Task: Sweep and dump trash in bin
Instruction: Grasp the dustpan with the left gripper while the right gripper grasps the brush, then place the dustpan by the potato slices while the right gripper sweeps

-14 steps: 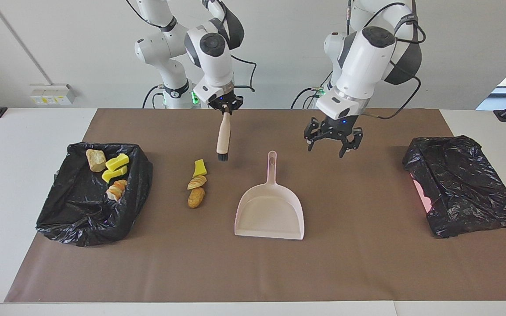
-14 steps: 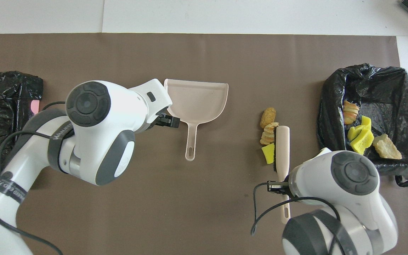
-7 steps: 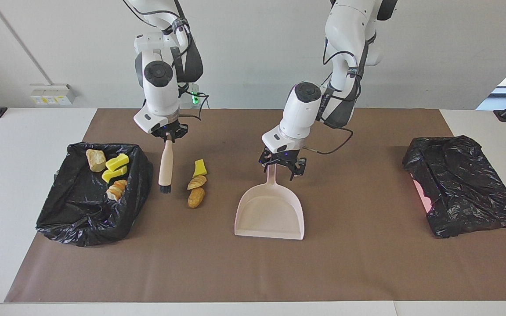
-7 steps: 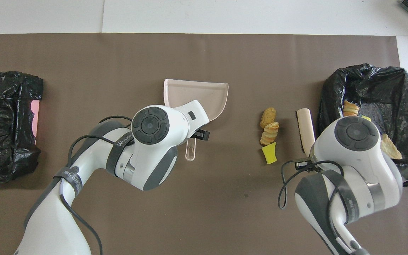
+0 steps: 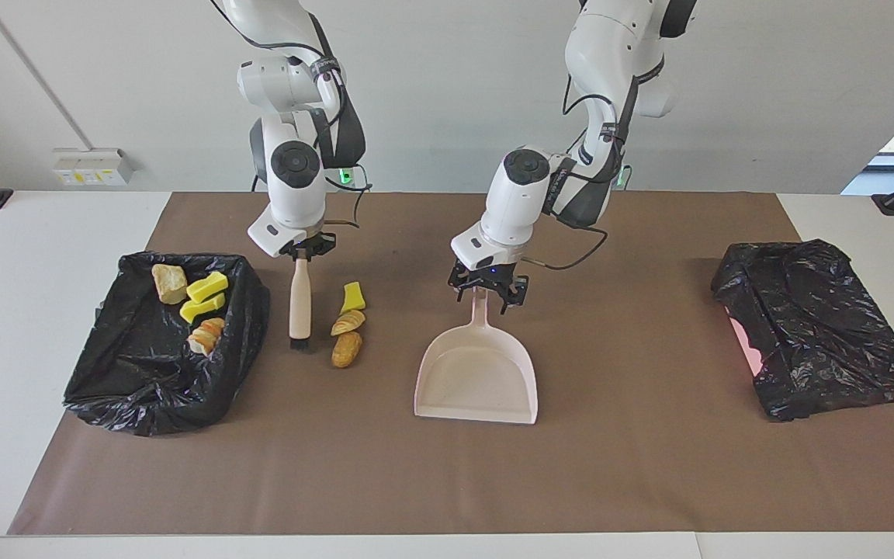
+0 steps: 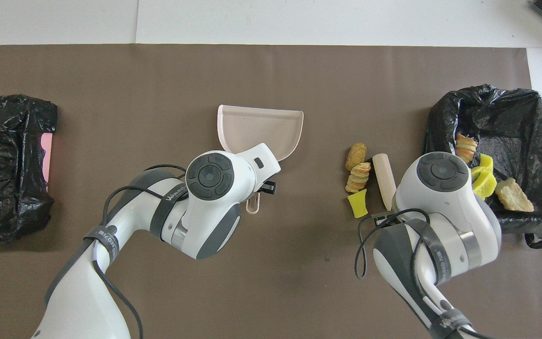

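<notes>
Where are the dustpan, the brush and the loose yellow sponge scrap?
dustpan (image 5: 476, 380): facing view, bare floor of the pan.
brush (image 5: 300, 299): facing view, middle of the beige handle.
yellow sponge scrap (image 5: 352, 296): facing view, its top face, on the mat beside the brush.

One high camera faces the robots, another looks down; both share the table (image 5: 649, 481)

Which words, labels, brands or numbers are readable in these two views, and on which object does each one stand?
No text can be quoted with certainty.
White lettering on the black strap around the left arm's forearm: too small to read.
White lettering on the second black strap lower on the left arm: too small to read.
White lettering on the black strap around the right arm: too small to read.
Yellow stickers on the white wall socket plate: too small to read.
</notes>
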`<state>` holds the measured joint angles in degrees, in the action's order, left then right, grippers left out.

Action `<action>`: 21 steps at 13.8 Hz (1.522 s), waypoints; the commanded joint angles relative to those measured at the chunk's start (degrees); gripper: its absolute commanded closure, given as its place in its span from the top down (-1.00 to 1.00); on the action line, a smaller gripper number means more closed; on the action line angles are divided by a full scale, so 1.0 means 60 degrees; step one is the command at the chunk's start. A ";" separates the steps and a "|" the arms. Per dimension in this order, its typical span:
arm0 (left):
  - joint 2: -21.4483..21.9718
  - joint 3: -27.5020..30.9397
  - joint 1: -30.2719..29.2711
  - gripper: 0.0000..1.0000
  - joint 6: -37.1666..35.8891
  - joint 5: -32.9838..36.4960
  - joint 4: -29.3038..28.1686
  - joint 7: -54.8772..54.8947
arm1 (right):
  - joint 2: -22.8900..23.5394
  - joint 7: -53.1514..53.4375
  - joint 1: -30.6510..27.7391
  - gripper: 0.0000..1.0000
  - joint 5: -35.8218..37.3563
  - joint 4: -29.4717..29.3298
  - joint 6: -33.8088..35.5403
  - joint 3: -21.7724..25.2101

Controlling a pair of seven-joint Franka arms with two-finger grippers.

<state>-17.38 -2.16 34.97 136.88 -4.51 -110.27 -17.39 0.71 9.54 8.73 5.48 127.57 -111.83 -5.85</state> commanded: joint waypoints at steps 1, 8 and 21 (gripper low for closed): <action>0.0041 0.0096 -0.0012 -0.54 0.0331 -0.0054 -0.0065 -0.0133 | 0.0057 -0.0271 0.0273 -1.00 -0.0968 -0.0065 -0.0432 -0.0036; 0.0347 0.0198 -0.0874 -1.00 0.0378 0.0078 0.0140 0.1616 | -0.0542 0.0680 0.0188 -1.00 -0.0827 -0.0855 0.0897 0.0096; 0.0787 0.0198 -0.2326 -0.98 -0.2934 0.0107 0.0478 0.9954 | 0.0788 0.0315 0.0081 -1.00 -0.0469 -0.0518 -0.0578 -0.0036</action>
<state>-14.25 -0.60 22.00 121.02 -4.27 -106.75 36.96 4.21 12.72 7.98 6.50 125.66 -114.21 -5.75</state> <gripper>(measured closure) 0.687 0.744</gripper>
